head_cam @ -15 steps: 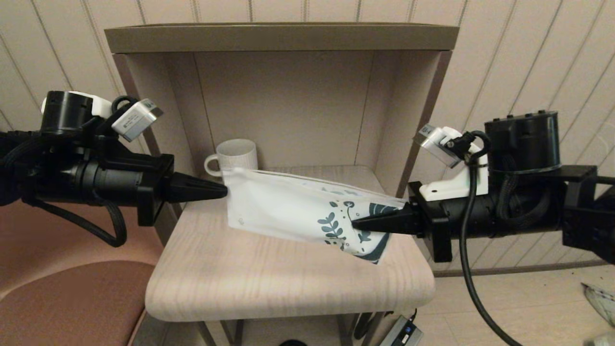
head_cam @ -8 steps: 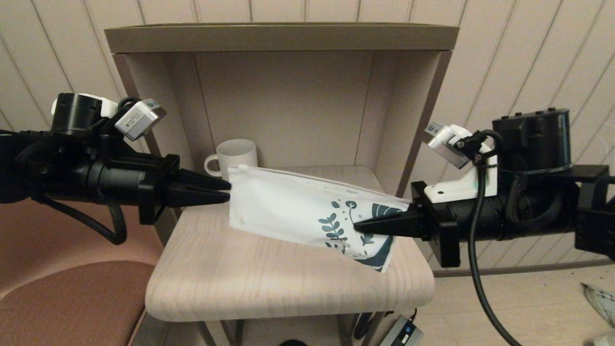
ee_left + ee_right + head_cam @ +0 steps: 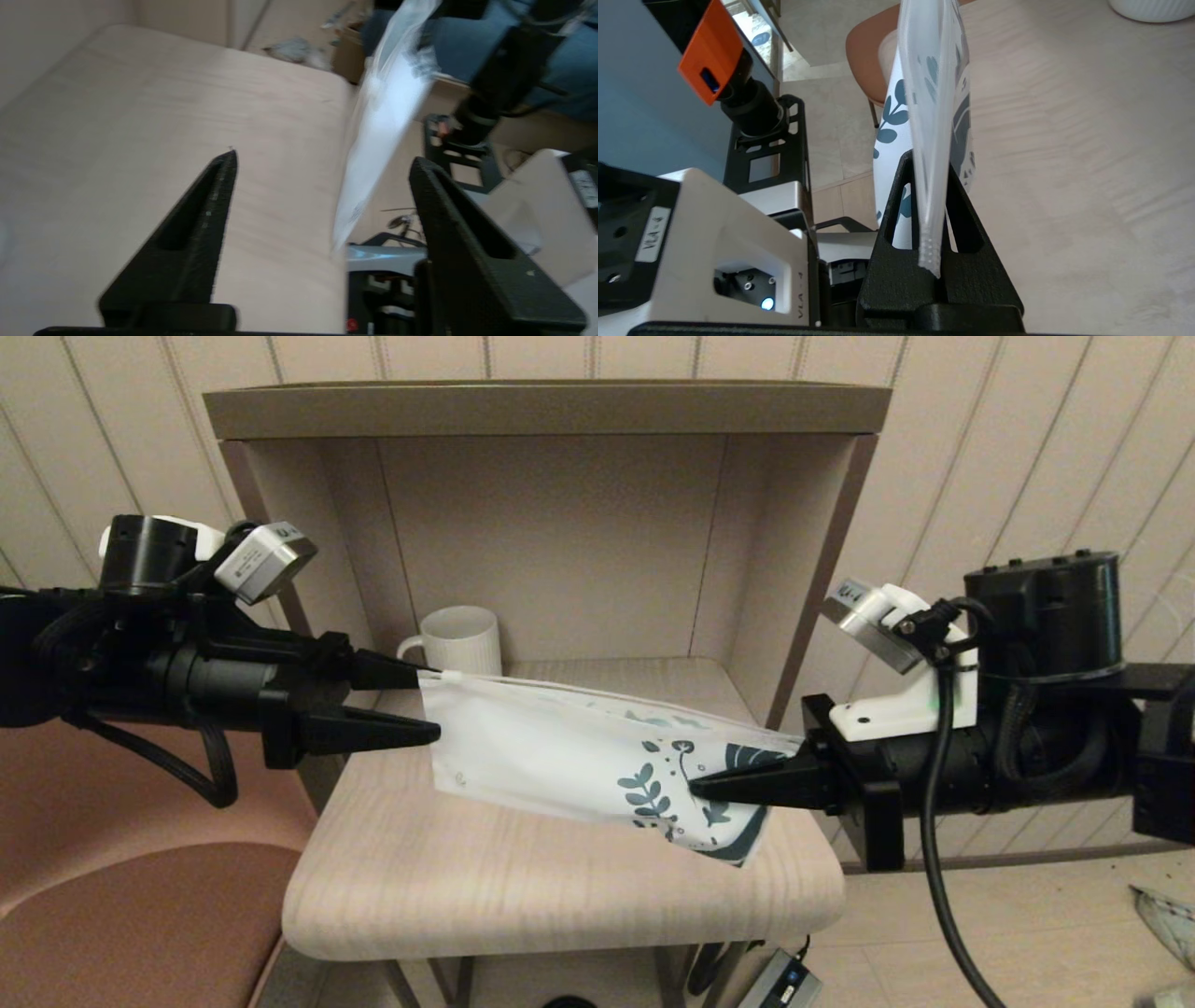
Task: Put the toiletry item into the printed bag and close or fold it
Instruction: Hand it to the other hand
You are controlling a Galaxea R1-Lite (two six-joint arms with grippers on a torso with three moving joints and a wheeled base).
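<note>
Right claw [image 3: 695,789] is pinching the printed end of the bag [image 3: 560,756], fingers clamped tight on the plastic edge, clearly seen in the right wrist view [image 3: 931,233]. Bag is hanging in the air above the surface [image 3: 523,887], stretching from the right claw toward the mug [image 3: 457,639], its white zip end sitting just in front of the mug. Left claw [image 3: 425,705] is standing wide at that zip end, one finger [image 3: 383,670] above the bag's top corner, the other below; in the left wrist view the bag [image 3: 378,121] is hanging between the spread fingers without being gripped. Slider tab is showing at the bag's top corner by the mug. Toiletry item cannot be made out; whether it is inside the bag cannot be told. Mug is sitting at the back of the surface, inside the shelf [image 3: 551,411] alcove.
</note>
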